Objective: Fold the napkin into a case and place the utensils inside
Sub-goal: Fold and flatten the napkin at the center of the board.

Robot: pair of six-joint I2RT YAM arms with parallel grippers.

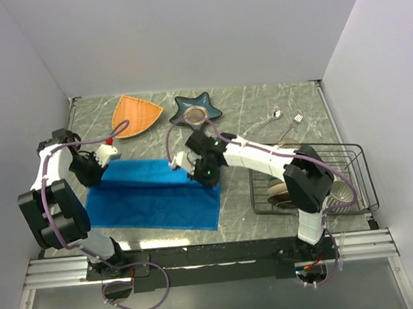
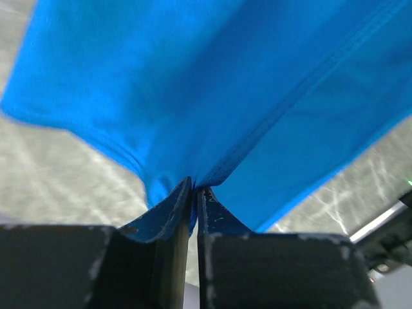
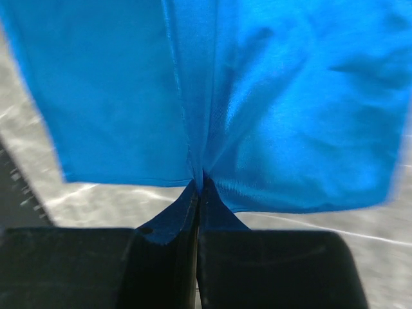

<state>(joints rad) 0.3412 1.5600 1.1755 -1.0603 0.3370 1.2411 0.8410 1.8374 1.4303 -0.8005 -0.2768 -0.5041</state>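
The bright blue napkin (image 1: 153,198) lies on the marble table, and its far edge is lifted into a raised fold between the two arms. At the fold's left end my left gripper (image 1: 101,165) is closed on the cloth. In the left wrist view the napkin (image 2: 193,77) runs into the narrow slit between the fingertips of the left gripper (image 2: 194,187). My right gripper (image 1: 193,171) pinches the fold's right end. Seen from the right wrist, the right gripper (image 3: 199,178) is shut tight on the napkin (image 3: 290,96). A spoon (image 1: 275,115) and a fork (image 1: 294,123) lie at the back right.
An orange triangular dish (image 1: 136,115) and a dark star-shaped dish (image 1: 196,110) sit behind the napkin. A black wire dish rack (image 1: 351,179) holding plates stands at the right, under the right arm's elbow. White walls close in the table on three sides.
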